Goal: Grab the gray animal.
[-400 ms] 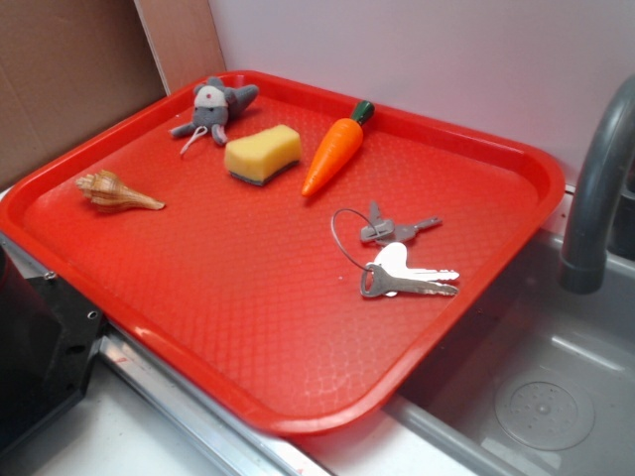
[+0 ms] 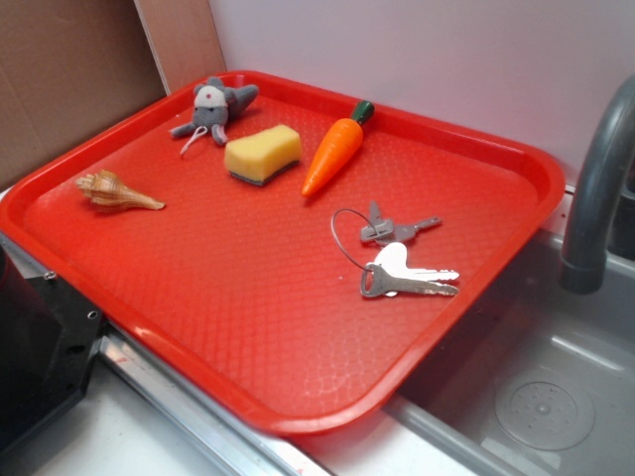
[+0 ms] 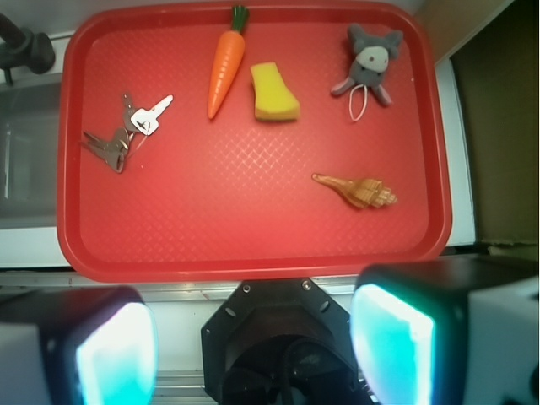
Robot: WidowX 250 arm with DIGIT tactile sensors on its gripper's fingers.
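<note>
Five things lie on the red tray (image 2: 516, 164), each apart from the others. Going from left to right in the exterior view, first comes the brown seashell (image 2: 117, 191) near the left rim. Behind it, in the far left corner of the tray, lies the gray animal (image 2: 214, 107), with its white face up and a thin white string loop hanging from it toward the near side. Just beside it to the right is the yellow sponge (image 2: 263, 152), not touching it. Next is the orange carrot (image 2: 337, 147), with its green end pointing to the far rim. More to the right and nearer lie the keys (image 2: 402, 258) on a wire ring. At the far right stands the gray faucet (image 2: 600, 188) over the sink (image 2: 556, 397).

In the wrist view the gripper (image 3: 253, 344) is at the bottom edge, outside the tray's near rim, with both fingers (image 3: 392, 333) spread wide and nothing between them. It is well apart from the gray animal (image 3: 369, 57), which lies at the upper right there.
</note>
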